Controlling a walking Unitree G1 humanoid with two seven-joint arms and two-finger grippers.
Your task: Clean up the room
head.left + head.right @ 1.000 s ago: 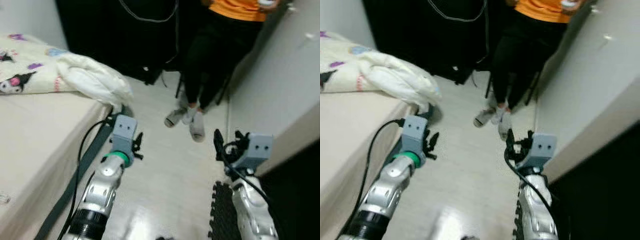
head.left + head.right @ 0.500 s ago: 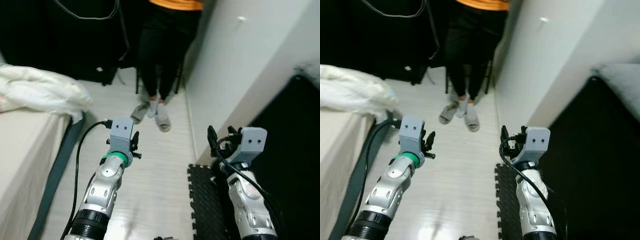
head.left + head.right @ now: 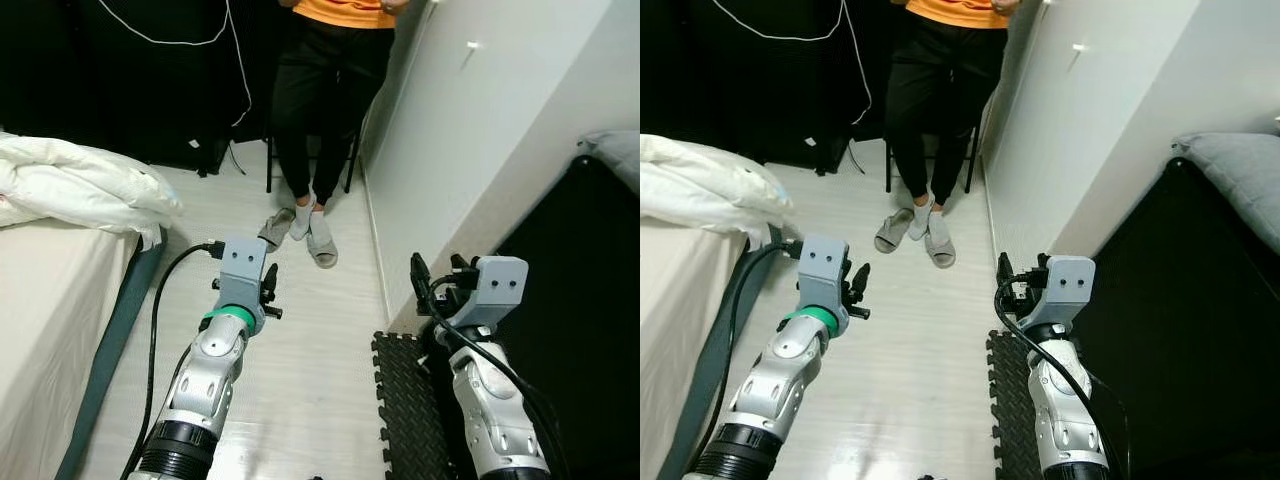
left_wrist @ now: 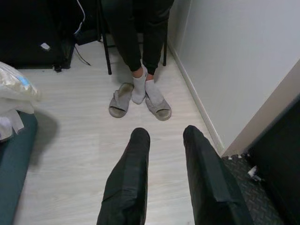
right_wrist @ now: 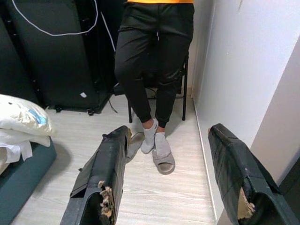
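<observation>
Slippers [image 4: 140, 104] beyond left gripper [image 4: 164, 138]

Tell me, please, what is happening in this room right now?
Nothing is being handled yet. The robot stands on the pale floor between a bed and a wall, with the left end effector and the right end effector both open and empty. A person sits ahead, feet by grey slippers. A white duvet is bunched on the bed.

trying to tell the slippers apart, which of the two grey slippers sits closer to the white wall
The slipper on the robot's right, beside the wall. The other slipper lies on the bed side of the person's feet.
</observation>
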